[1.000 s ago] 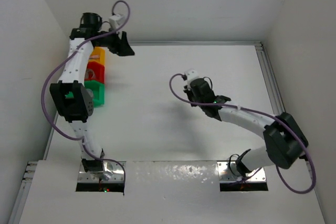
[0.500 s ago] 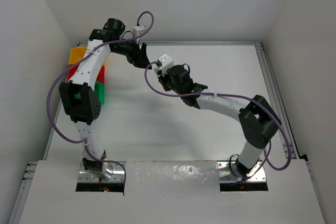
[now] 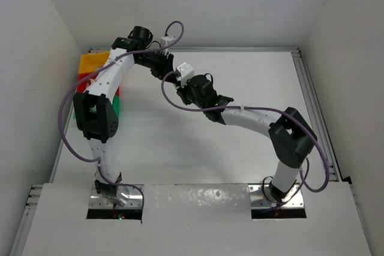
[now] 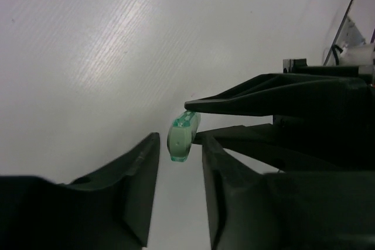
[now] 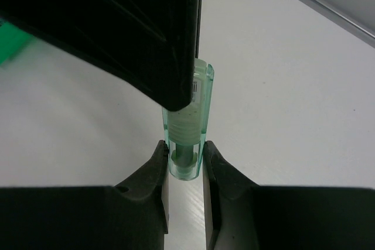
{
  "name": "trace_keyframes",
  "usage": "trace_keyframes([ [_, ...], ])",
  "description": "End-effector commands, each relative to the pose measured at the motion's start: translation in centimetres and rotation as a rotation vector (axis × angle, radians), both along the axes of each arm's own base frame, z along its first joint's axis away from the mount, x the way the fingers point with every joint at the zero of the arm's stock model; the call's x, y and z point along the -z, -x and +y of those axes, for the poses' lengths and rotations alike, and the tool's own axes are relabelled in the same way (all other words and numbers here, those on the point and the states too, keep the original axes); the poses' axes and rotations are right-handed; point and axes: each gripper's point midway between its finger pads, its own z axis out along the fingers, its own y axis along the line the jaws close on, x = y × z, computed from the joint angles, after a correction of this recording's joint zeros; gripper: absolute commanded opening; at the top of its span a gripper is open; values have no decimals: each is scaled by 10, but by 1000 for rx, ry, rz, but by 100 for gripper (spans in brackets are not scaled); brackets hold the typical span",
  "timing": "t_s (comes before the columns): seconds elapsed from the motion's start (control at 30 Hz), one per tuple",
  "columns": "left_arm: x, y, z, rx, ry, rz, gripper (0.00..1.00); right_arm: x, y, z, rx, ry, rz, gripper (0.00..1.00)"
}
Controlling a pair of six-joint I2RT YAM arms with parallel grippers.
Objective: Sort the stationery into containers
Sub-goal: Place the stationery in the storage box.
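Top: shows left gripper (image 3: 163, 69) and right gripper (image 3: 178, 83) tip to tip, right of yellow bin (image 3: 91, 62). Left wrist: straddles green stick (image 4: 183, 136) with parted jaws (contact unclear). Right wrist: clamps stick's lower end tight.

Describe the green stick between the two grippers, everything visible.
The green stick is short, of translucent pastel green plastic, with a ribbed inner core and a small printed label. It is held off the table, one end pinched by the right gripper. The left gripper has its jaws apart on either side of the other end, not clamped.
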Motion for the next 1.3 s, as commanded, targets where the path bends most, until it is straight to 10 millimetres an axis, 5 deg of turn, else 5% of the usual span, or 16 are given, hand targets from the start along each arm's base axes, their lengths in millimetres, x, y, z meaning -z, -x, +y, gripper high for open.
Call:
trace_keyframes([
  [0.0,3,-4,-2,2,-16,-14,26,-39,-11,15,-3,-92,-80,0],
  [0.17,1,-5,-5,-6,4,1,0,-39,-11,20,-10,-100,-80,0],
  [0.37,5,-4,-7,-10,19,22,0,-35,-10,22,-13,-111,-67,2],
  [0.47,3,-17,6,-54,8,-6,0,-33,-11,17,4,-106,-64,79],
  [0.5,0,-27,20,-94,7,-18,0,-33,-12,15,16,-102,-65,98],
  [0.57,-15,-47,43,-159,1,-75,0,-28,-13,5,57,-75,-56,99],
  [0.67,-39,-82,112,-321,23,-141,0,-20,-4,-15,87,-43,-37,99],
  [0.7,-41,-94,149,-413,37,-135,0,-30,0,-22,101,-63,-48,99],
  [0.73,-54,-107,171,-461,48,-193,0,-16,8,-30,106,-46,-26,99],
  [0.8,-55,-132,229,-613,41,-238,0,-20,16,-42,128,-63,-27,99],
  [0.9,-48,-157,290,-752,18,-283,0,6,31,-60,148,-12,26,99],
  [1.0,-39,-173,324,-816,38,-304,0,20,39,-72,169,26,65,99],
  [1.27,0,-207,372,-982,45,-315,0,40,52,-94,217,110,130,99],
])
